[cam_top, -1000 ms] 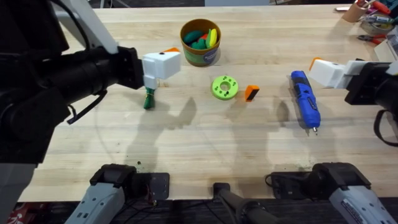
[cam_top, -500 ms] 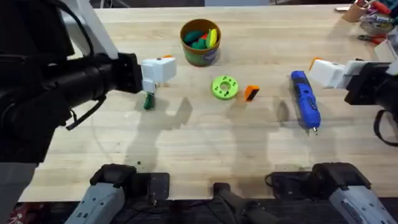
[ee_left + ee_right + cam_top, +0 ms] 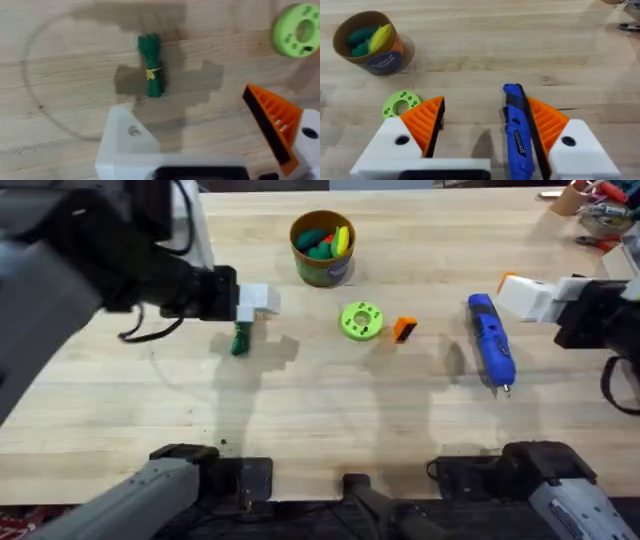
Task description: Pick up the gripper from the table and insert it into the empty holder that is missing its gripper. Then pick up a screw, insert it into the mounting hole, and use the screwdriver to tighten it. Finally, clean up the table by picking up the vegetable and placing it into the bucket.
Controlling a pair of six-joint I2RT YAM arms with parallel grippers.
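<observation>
Dark-green bundled toy vegetable (image 3: 151,71) lies under my wide-spread left end effector (image 3: 210,145); cleanup step, next descend and close.

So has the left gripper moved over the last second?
Yes. The left gripper has lowered slightly above the vegetable.

Both arms are black, jointed tubes with dark cables looping alongside, rising from grey-and-black bases. Each ends in a white, blocky plastic head. The left gripper (image 3: 215,135) carries white fingers with a round screw hole near the tip and an orange ribbed pad (image 3: 270,120) edged in black. The right gripper (image 3: 487,130) has two orange ribbed pads inside, screw holes behind them.
</observation>
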